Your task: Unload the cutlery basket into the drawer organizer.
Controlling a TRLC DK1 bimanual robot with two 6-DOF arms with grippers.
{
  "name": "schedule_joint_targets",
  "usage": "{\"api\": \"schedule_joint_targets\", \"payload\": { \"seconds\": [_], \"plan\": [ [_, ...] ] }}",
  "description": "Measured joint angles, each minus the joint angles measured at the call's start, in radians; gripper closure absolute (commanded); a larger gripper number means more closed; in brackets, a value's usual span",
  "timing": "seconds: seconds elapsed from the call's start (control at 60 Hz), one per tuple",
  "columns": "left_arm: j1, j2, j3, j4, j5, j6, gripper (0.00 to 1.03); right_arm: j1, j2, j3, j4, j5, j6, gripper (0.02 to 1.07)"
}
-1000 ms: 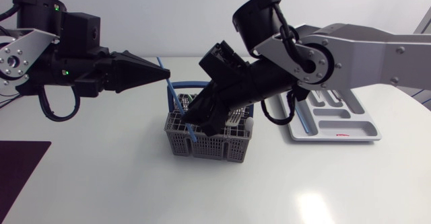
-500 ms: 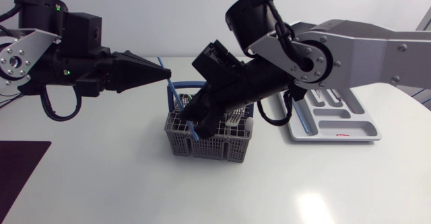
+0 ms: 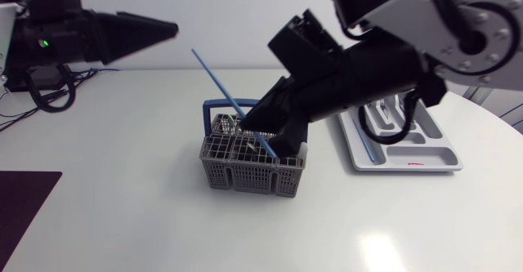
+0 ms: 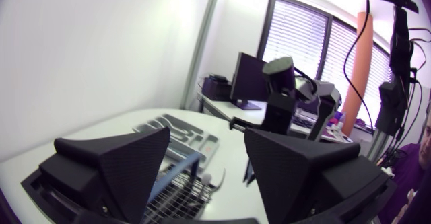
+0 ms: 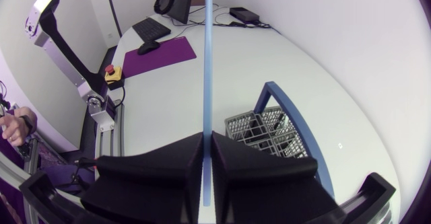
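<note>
Right gripper (image 3: 279,141) is hanging over the cutlery basket (image 3: 245,176), jaws pinched almost together on a thin blue rod (image 3: 221,82) that is slanting up and away toward the left arm's side. Basket is sitting mid-bench. The drawer organizer (image 3: 425,156) is lying well apart on the right arm's side, with a second blue rod (image 3: 369,147) already lying in a long slot. Left gripper (image 3: 159,28) is hovering high and well clear, jaws standing wide apart with nothing between them. Judging the step: lift-out of the rod is done, transfer under way. Next move is likely calling for a swing across to the organizer, levelling the rod to match the slot beside its twin. Head view is showing the organizer and the rod's tilt, with the rod's lower end in front of the fingers. Right wrist view is showing the pinch itself: rod running straight between both fingers, a short tail reaching back toward the wrist, basket ahead and off to one side. Left wrist view alone is showing the gap of the left jaws, with the basket ahead of it and the organizer beyond.
</note>
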Motion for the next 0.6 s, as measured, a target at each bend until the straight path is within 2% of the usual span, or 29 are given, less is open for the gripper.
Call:
{"api": "schedule_joint_targets", "payload": {
  "seconds": [0.083,0.117,0.167,0.35,0.6],
  "plan": [
    [0.061,-0.001,0.000,0.272,-0.035,-0.230,0.09,-0.044,-0.060,-0.008,-0.024,-0.001,-0.007,1.01],
    [0.076,-0.005,0.000,0.332,-0.061,-0.296,0.09,-0.066,-0.082,-0.012,-0.031,0.000,-0.013,1.01],
    [0.082,-0.011,0.000,0.362,-0.087,-0.351,0.09,-0.112,-0.117,-0.023,-0.045,-0.002,-0.022,1.01],
    [0.024,-0.013,-0.008,0.348,-0.115,-0.371,0.09,-0.344,-0.207,-0.093,-0.076,-0.071,-0.072,1.01],
    [-0.056,-0.009,-0.009,0.129,-0.195,-0.185,0.12,-0.661,-0.183,-0.179,-0.075,-0.184,-0.171,1.01]
  ]
}}
